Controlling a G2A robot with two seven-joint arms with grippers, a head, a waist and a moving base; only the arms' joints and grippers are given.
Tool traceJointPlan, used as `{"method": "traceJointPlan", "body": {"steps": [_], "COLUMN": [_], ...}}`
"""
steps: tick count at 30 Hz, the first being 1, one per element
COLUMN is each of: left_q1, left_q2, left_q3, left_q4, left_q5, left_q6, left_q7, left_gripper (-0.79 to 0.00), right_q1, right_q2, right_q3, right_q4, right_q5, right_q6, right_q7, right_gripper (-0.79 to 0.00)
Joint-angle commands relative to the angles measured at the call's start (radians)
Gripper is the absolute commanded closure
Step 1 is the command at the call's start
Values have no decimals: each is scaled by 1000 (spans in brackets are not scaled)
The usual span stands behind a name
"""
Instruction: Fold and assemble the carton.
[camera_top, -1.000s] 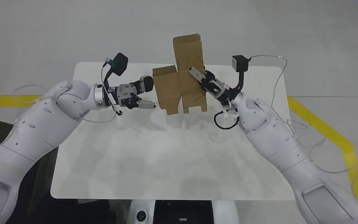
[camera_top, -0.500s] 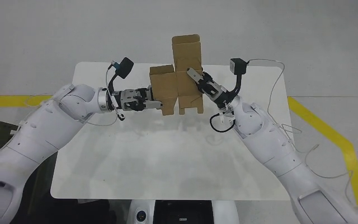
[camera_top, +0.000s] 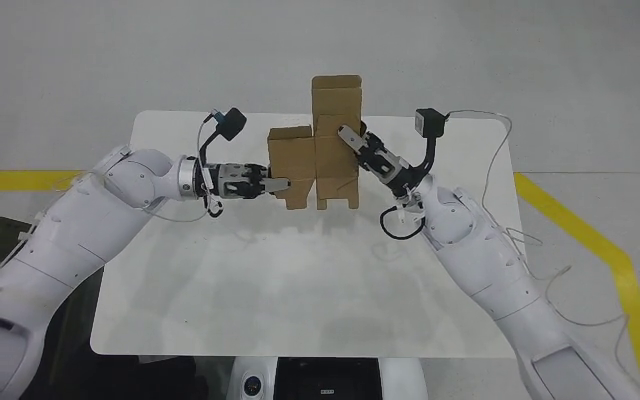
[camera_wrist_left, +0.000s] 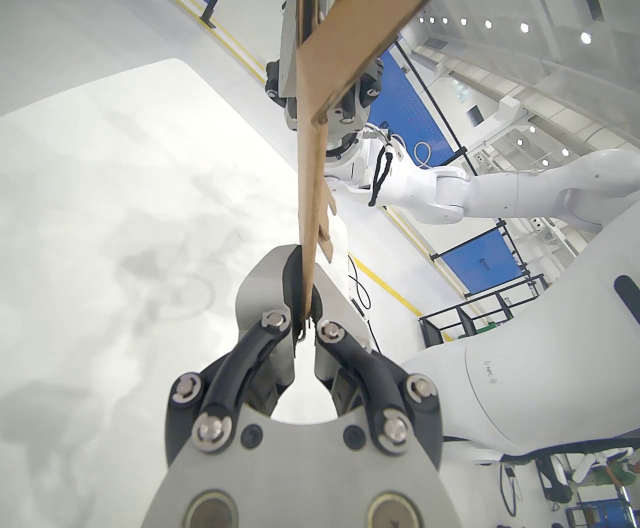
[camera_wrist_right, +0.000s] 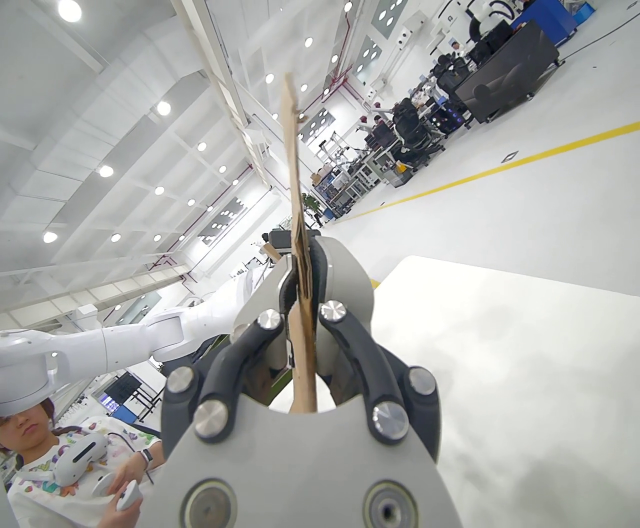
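The flat brown carton (camera_top: 320, 140) is being held over the far middle of the white tabletop (camera_top: 300, 290), with the left gripper (camera_wrist_left: 303, 300) clenching its fingers on the lower left edge and the right gripper (camera_wrist_right: 301, 280) clamping its fingers on the right side. The tabletop is showing a glossy, faintly mottled surface, and a pale grey floor (camera_top: 560, 60) with a yellow line (camera_top: 30, 180) is running around it. Round ceiling lights (camera_wrist_right: 163, 107) are shining over a large white hall, with office chairs (camera_wrist_right: 410, 130) standing far off.

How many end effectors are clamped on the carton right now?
2. The left end effector pinches one side edge of the carton; the right end effector pinches the opposite side. Both grips are plainly visible, none hidden.
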Motion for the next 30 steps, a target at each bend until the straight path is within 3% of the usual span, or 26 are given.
{"method": "traceJointPlan", "body": {"steps": [1, 8, 13, 16, 19, 30], "left_q1": [-9, -42, -50, -57, -64, -88], "left_q2": [1, 20, 49, 66, 79, 96], "left_q3": [-6, -2, 24, 44, 52, 77], "left_q4": [9, -40, -77, -93, -64, -28], "left_q5": [-33, -82, -44, -37, -46, -79], "left_q6": [20, 140, 146, 138, 114, 108], "left_q7": [-63, -212, -218, -210, -186, -180], "left_gripper": [0, 0, 0, 0, 0, 0], "right_q1": [-3, 28, 46, 68, 64, 28], "right_q2": [0, -6, -10, 32, 55, 79], "right_q3": [3, -31, -28, 89, 143, 210], "right_q4": [-5, 2, 37, 150, 142, 116], "right_q5": [12, 107, 126, 219, 259, 234], "right_q6": [5, 17, 43, -29, 4, -5], "right_q7": [29, 248, 309, 506, 610, 649], "right_gripper": [-785, -785, -785, -785, -785, -785]}}
